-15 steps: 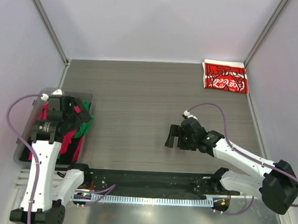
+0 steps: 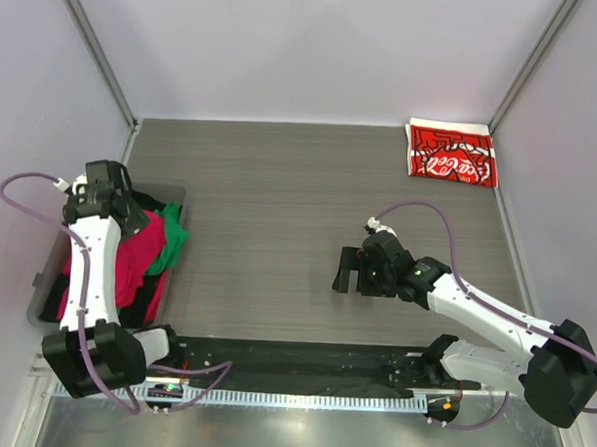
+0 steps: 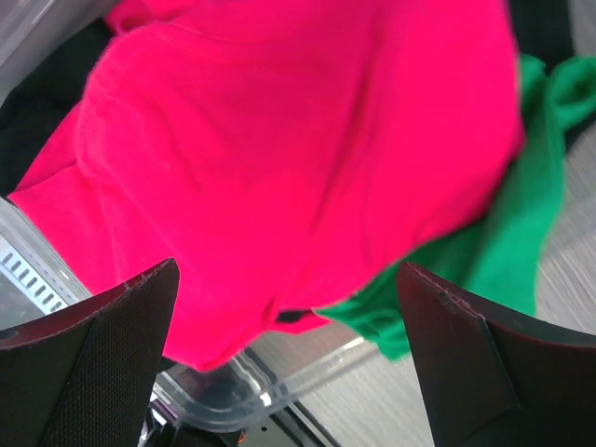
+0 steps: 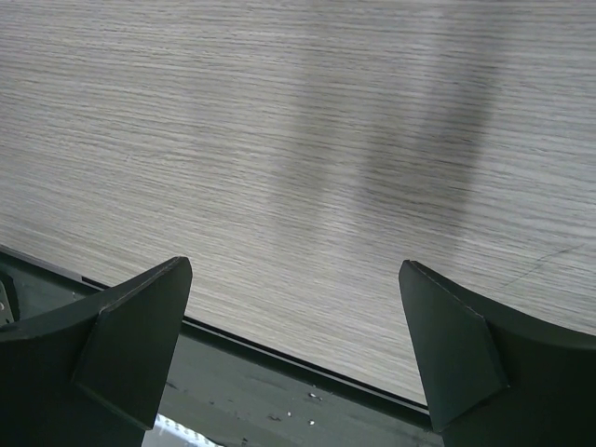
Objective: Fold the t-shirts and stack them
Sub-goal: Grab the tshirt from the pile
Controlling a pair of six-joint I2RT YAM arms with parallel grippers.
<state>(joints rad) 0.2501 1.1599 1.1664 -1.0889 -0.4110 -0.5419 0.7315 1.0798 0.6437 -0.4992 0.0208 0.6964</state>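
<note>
A crimson-pink t-shirt point(image 2: 136, 260) lies crumpled on top of a green one point(image 2: 172, 239) and a black one point(image 2: 150, 298) in a clear bin point(image 2: 45, 288) at the left. My left gripper point(image 2: 119, 217) hovers over the bin's far end, open and empty. In the left wrist view, the pink shirt point(image 3: 279, 158) and green shirt point(image 3: 507, 251) lie below the gripper point(image 3: 289, 358), not touching it. A folded red Coca-Cola t-shirt point(image 2: 450, 154) lies at the back right corner. My right gripper point(image 2: 352, 272) is open and empty over bare table point(image 4: 307, 140).
The bin's clear plastic rim point(image 3: 251, 391) shows under the pink shirt. A black rail point(image 2: 291, 361) runs along the table's near edge and shows in the right wrist view point(image 4: 279, 400). Grey walls close in the table on three sides.
My left gripper has moved left over the bin. The right arm has barely moved.
</note>
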